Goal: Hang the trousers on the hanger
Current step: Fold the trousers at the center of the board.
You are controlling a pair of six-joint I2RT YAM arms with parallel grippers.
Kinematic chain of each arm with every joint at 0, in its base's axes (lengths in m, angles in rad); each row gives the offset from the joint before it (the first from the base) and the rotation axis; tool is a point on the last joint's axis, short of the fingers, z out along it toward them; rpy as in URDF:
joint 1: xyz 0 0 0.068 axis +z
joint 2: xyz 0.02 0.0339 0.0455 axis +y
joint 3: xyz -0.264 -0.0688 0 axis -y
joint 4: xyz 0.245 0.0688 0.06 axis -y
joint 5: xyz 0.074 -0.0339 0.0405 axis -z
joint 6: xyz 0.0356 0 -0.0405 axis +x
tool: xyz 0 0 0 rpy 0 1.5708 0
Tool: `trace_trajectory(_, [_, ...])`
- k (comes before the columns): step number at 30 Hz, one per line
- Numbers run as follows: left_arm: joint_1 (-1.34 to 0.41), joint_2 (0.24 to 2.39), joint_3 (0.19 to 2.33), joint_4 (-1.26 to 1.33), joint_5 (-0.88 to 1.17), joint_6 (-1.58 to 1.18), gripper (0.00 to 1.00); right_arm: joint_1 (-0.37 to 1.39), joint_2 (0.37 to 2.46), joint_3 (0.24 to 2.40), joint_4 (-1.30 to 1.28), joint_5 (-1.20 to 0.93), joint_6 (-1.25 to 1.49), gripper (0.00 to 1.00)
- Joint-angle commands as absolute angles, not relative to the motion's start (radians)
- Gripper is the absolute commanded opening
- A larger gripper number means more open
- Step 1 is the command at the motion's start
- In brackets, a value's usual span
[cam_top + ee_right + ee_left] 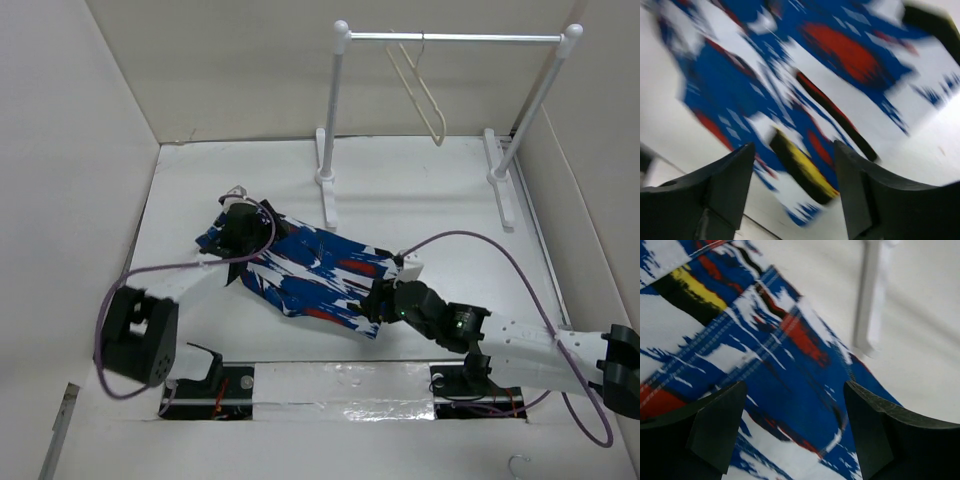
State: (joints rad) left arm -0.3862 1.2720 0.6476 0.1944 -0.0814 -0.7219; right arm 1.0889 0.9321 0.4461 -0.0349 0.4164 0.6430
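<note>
The trousers [305,270], bright blue with white, red, black and yellow patches, lie folded flat on the white table in the top view. My left gripper [240,225] is open just above their far left end; the left wrist view shows the trousers [785,370] between my spread fingers [715,425]. My right gripper [378,300] is open over their near right end; the right wrist view shows the trousers [805,100] and their edge between my fingers [725,185]. The cream hanger [420,90] hangs from the rail at the back.
The white-posted garment rail [455,38] stands at the back right, its feet [327,195] on the table; one foot [870,300] shows in the left wrist view. White walls enclose the left and back. Purple cables loop over both arms.
</note>
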Motion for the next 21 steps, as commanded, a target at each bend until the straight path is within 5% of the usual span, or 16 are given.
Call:
trace_trajectory(1, [-0.292, 1.405, 0.704, 0.348, 0.038, -0.759, 0.77, 1.104, 0.841, 0.396, -0.169, 0.518, 0.811, 0.73])
trace_trajectory(8, [-0.138, 1.421, 0.520, 0.456, 0.034, -0.862, 0.77, 0.987, 0.874, 0.284, -0.039, 0.496, 0.795, 0.72])
trace_trajectory(11, [-0.071, 1.350, 0.418, 0.466, 0.063, -0.880, 0.77, 0.833, 0.990, 0.290, 0.112, 0.379, 0.689, 0.60])
trace_trajectory(15, [-0.049, 1.162, 0.316, 0.428, 0.011, -0.903, 0.77, 0.652, 1.152, 0.343, 0.256, 0.241, 0.526, 0.11])
trace_trajectory(16, [-0.049, 1.129, 0.286, 0.410, 0.002, -0.910, 0.78, 0.623, 1.176, 0.386, 0.279, 0.226, 0.491, 0.05])
trace_trajectory(21, [-0.049, 0.901, 0.206, 0.344, -0.032, -0.901, 0.78, 0.482, 1.232, 0.527, 0.201, 0.142, 0.365, 0.07])
